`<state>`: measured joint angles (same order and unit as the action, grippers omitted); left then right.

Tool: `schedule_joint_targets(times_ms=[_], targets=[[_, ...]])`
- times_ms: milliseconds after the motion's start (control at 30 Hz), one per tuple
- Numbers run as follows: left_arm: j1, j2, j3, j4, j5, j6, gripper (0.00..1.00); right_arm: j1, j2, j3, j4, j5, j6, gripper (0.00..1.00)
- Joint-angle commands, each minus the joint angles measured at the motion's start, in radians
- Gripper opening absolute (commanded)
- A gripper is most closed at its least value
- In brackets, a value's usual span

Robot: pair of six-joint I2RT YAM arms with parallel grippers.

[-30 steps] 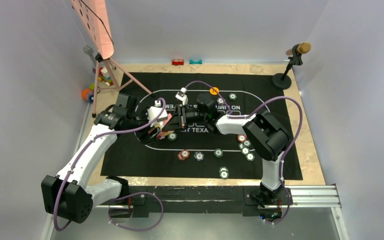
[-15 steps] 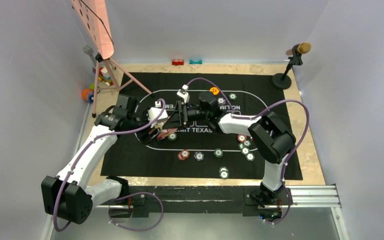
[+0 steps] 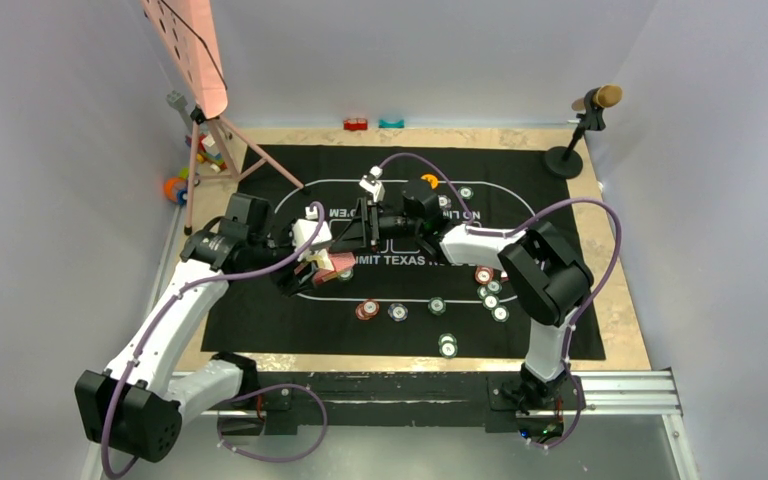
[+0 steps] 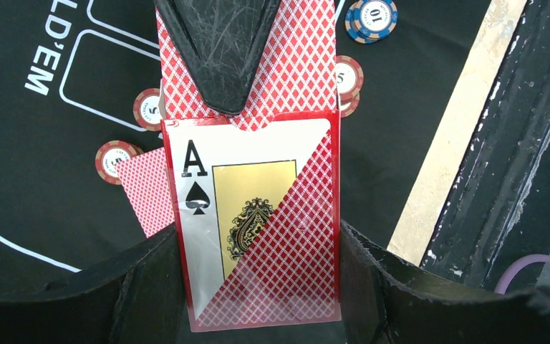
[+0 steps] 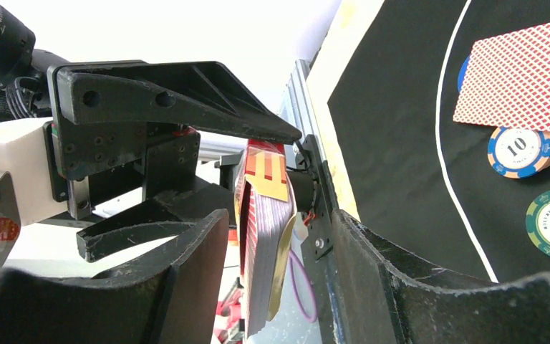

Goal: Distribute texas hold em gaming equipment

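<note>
Nearest the bench's near edge, loose chips lie scattered on the black mat, most of them toward its right side. Further in, left of the mat's centre, the left claw is closed on the deck of cards. Its two fingers press the deck's long side edges near one end. The deck is red-backed, and an ace of spades shows at its front in the left wrist view.

The deck's long axis runs away from the left claw and points toward the right claw, which meets it head-on from the mat's centre. The right claw's fingers stand apart, one on each broad side of the deck's free end. In the right wrist view we see the deck edge-on between them, and we see no pinch on it. We judge the right claw the better placed to draw a card off, along the deck's length.

On the mat below the deck lies a single face-down card, with chips just beside it. Farthest, by the mat's far edge, sits the orange button disc.
</note>
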<state>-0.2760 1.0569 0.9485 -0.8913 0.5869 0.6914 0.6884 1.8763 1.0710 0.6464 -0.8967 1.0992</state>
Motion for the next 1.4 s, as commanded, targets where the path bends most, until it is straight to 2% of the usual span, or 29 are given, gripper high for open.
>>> schedule_joint_targets(times_ms=[0,67,133,300,400,533,600,700,733,967,1200,1367], targets=[[-0.002,0.004,0.0,0.054,0.042,-0.012,0.53,0.015,-0.032,0.023,0.045,-0.004,0.006,0.59],[-0.002,0.02,0.01,0.067,0.029,-0.014,0.53,0.023,-0.022,0.032,0.038,-0.005,0.007,0.58],[-0.002,0.031,0.019,0.083,0.02,-0.016,0.54,0.031,-0.009,0.038,0.037,-0.005,0.015,0.51],[-0.007,0.051,0.042,0.095,0.016,-0.011,0.59,0.035,0.011,0.042,0.068,-0.005,0.045,0.24],[-0.02,0.063,0.027,0.119,-0.009,-0.001,0.64,0.036,0.012,0.046,0.065,-0.004,0.05,0.12],[-0.033,0.078,0.004,0.175,-0.037,-0.009,0.77,0.036,0.014,0.043,0.065,-0.002,0.053,0.07],[-0.041,0.085,0.002,0.194,-0.044,-0.011,0.83,0.036,0.016,0.044,0.064,0.001,0.054,0.06],[-0.063,0.089,-0.009,0.226,-0.058,-0.025,0.99,0.036,0.018,0.049,0.061,0.006,0.054,0.05],[-0.07,0.091,-0.01,0.23,-0.062,-0.026,0.99,0.036,0.019,0.051,0.059,0.008,0.054,0.05],[-0.084,0.08,-0.057,0.239,-0.073,-0.015,1.0,0.035,0.03,0.065,0.04,0.01,0.048,0.04],[-0.083,0.044,-0.072,0.19,-0.091,0.008,0.79,0.033,0.032,0.071,0.01,0.008,0.031,0.04],[-0.083,0.021,-0.068,0.162,-0.104,0.008,0.72,0.026,0.035,0.07,0.001,0.011,0.027,0.04]])
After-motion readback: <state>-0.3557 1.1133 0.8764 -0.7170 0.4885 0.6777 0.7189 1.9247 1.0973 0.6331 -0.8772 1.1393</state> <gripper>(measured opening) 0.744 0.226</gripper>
